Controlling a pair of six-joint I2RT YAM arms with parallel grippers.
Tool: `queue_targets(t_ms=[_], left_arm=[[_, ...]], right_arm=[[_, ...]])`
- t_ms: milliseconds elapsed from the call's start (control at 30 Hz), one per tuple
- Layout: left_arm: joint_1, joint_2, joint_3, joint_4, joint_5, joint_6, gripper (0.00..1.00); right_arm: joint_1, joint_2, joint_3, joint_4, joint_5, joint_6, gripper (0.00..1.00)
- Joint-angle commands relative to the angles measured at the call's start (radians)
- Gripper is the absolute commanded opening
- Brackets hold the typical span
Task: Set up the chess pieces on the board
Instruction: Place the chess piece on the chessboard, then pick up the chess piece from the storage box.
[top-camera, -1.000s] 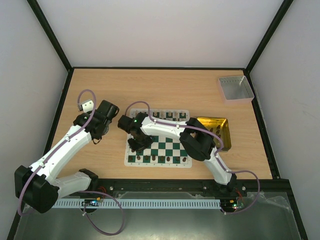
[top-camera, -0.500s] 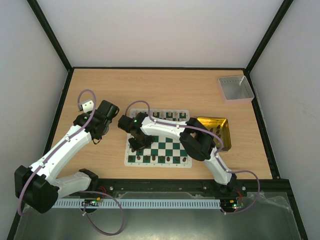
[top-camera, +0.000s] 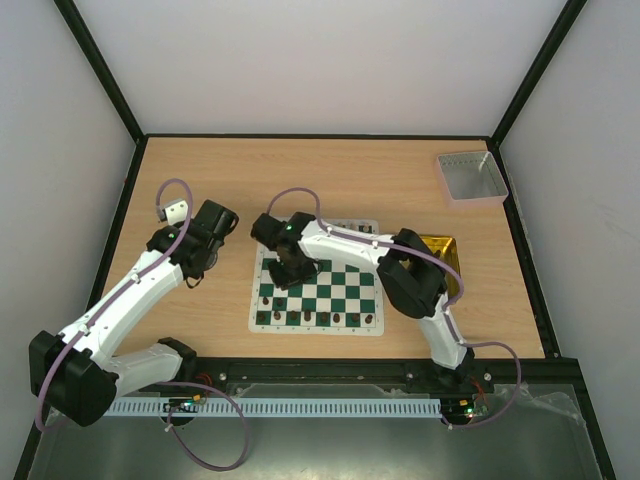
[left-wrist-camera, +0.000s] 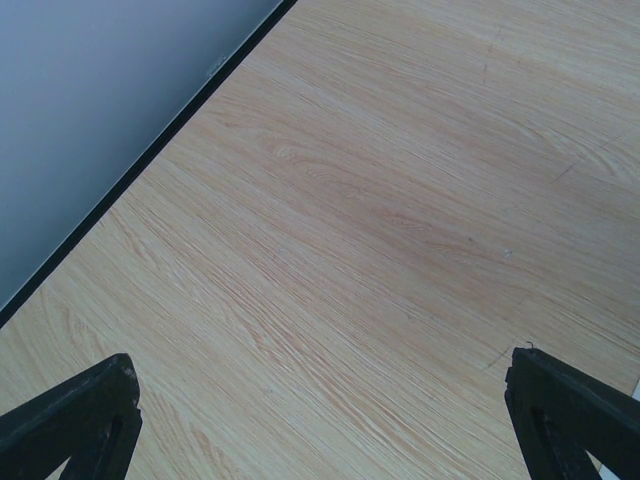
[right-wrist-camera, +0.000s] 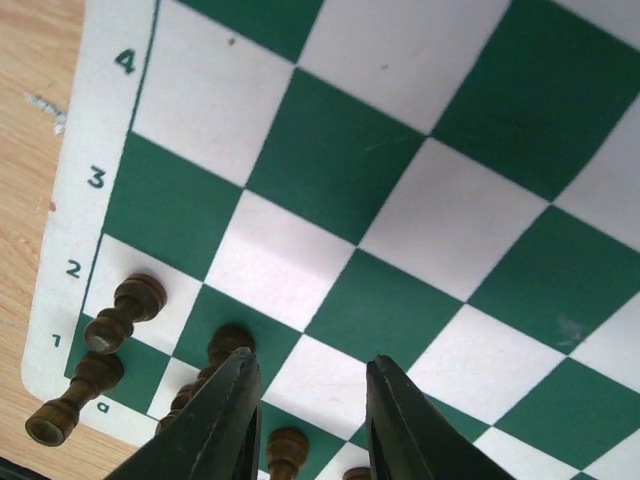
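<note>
Since the earlier frame, our right gripper (right-wrist-camera: 305, 420) has shifted farther across the flat green-and-white checked board (right-wrist-camera: 420, 215). Its fingers are apart and empty, with small dark brown chess pieces (right-wrist-camera: 125, 312) standing just beside one fingertip, on their home ranks, we judge. Our left gripper (left-wrist-camera: 320, 440) is spread wide over the pale wooden tabletop (left-wrist-camera: 350, 250), parked clear.

A pale wooden table (top-camera: 330, 180) fills the middle of the frame. A grey rectangular tray (top-camera: 470, 177) sits at its upper right corner. Lower down on the right, part of a translucent yellow tray (top-camera: 450, 265) shows. A white slotted strip (top-camera: 300, 408) runs along the bottom.
</note>
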Motion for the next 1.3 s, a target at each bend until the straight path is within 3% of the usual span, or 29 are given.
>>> queue_targets(t_ms=[0, 233, 400, 467, 567, 600, 700, 833, 967, 1100, 1267], left_arm=[[-0.005, 0.004, -0.002, 0.005, -0.006, 0.009, 0.99], [-0.003, 0.005, -0.001, 0.003, -0.006, 0.012, 0.99], [-0.003, 0.005, 0.001, 0.005, 0.003, 0.020, 0.99], [-0.004, 0.006, 0.001, 0.015, 0.016, 0.036, 0.99], [-0.005, 0.012, 0.001, 0.024, 0.030, 0.051, 0.99], [-0.005, 0.014, 0.001, 0.027, 0.036, 0.055, 0.99], [-0.007, 0.021, 0.002, 0.039, 0.057, 0.078, 0.99], [-0.016, 0.031, 0.009, 0.070, 0.132, 0.145, 0.99], [-0.054, 0.043, 0.026, 0.143, 0.319, 0.283, 0.97], [-0.066, 0.043, 0.011, 0.224, 0.611, 0.401, 0.85], [-0.034, 0.031, 0.056, 0.216, 0.736, 0.428, 0.85]], right_arm=[[-0.018, -0.046, -0.035, 0.031, -0.030, 0.014, 0.28], [-0.132, -0.147, -0.089, 0.036, 0.031, 0.057, 0.26], [-0.326, -0.267, -0.166, -0.034, 0.249, 0.130, 0.22], [-0.422, -0.316, -0.207, -0.047, 0.292, 0.150, 0.31], [-0.519, -0.389, -0.268, -0.041, 0.315, 0.164, 0.63], [-0.545, -0.405, -0.283, -0.042, 0.323, 0.166, 0.68], [-0.623, -0.461, -0.342, -0.029, 0.309, 0.171, 0.67], [-0.722, -0.539, -0.454, 0.014, 0.213, 0.170, 0.58], [-0.759, -0.575, -0.542, 0.048, 0.145, 0.170, 0.52], [-0.761, -0.587, -0.582, 0.058, 0.127, 0.167, 0.52], [-0.760, -0.573, -0.585, 0.061, 0.119, 0.146, 0.55]])
